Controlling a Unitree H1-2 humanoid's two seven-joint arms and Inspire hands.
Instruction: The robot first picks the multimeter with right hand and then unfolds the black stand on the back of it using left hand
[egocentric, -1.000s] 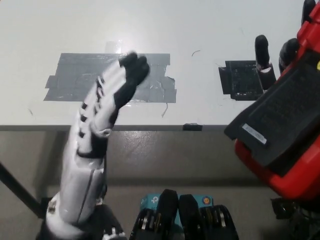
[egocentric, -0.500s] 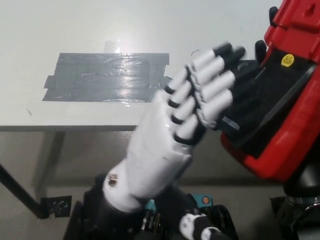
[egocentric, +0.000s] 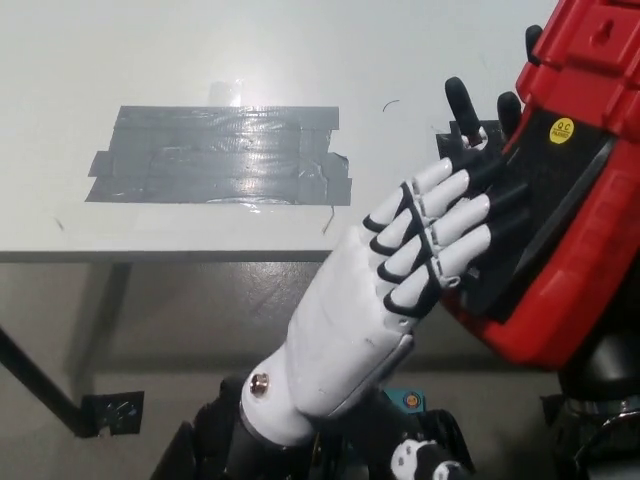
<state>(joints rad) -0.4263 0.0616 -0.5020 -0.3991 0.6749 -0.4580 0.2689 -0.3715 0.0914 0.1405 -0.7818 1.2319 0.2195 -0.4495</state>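
- At the right edge of the head view: multimeter (egocentric: 590, 200), red-cased, held up off the table (egocentric: 150, 60) with its back turned toward me, tilted so the rear panel faces my left side.
- Black stand (egocentric: 535, 225): a flat panel on that rear face, lying close against the case, so I judge it not yet unfolded.
- My right hand (egocentric: 480, 115): black, mostly hidden behind the case; dark fingertips curl round its near edge, so I read it as gripping the multimeter, holding it steady for the other hand.
- My left hand (egocentric: 405, 270): white, raised from lower centre, fingers extended side by side, tips laid on the stand's near edge; it holds nothing, placed to pry the panel outward.
- Grey tape patch (egocentric: 220, 155): stuck flat on the table, well apart from the work.
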